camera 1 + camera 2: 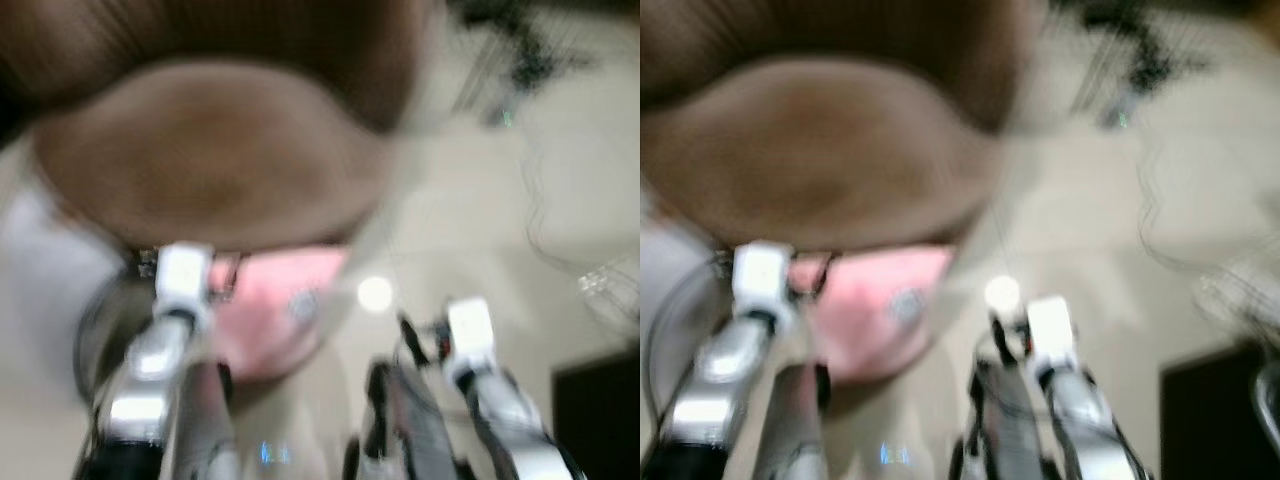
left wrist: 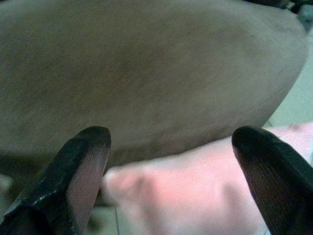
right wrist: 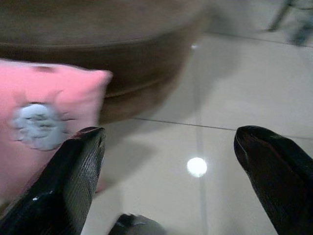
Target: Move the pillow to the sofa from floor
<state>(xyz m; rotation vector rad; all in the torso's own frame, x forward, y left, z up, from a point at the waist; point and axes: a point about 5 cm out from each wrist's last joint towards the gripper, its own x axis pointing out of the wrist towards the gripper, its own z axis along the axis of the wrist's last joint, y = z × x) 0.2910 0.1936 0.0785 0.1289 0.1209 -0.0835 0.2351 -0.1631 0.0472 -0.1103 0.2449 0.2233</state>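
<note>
The pink pillow [image 1: 285, 310] lies on the tiled floor, pushed against the base of the brown sofa [image 1: 210, 150]. It has a pale blue patch [image 3: 36, 125] on its face. My left gripper [image 2: 171, 142] is open just above the pillow's [image 2: 195, 191] edge, with the sofa's side [image 2: 146, 73] right behind it. My right gripper [image 3: 171, 137] is open over bare floor, with the pillow's corner [image 3: 54, 93] off to its left finger's side. Neither gripper holds anything. Both eye views are blurred.
Glossy beige floor tiles [image 1: 470, 200] with a bright glare spot [image 1: 375, 293] spread to the right of the sofa. A black object [image 1: 600, 410] stands at the lower right. Dark cables or legs [image 1: 520, 50] show at the far right. Something grey [image 1: 40, 270] sits at the left.
</note>
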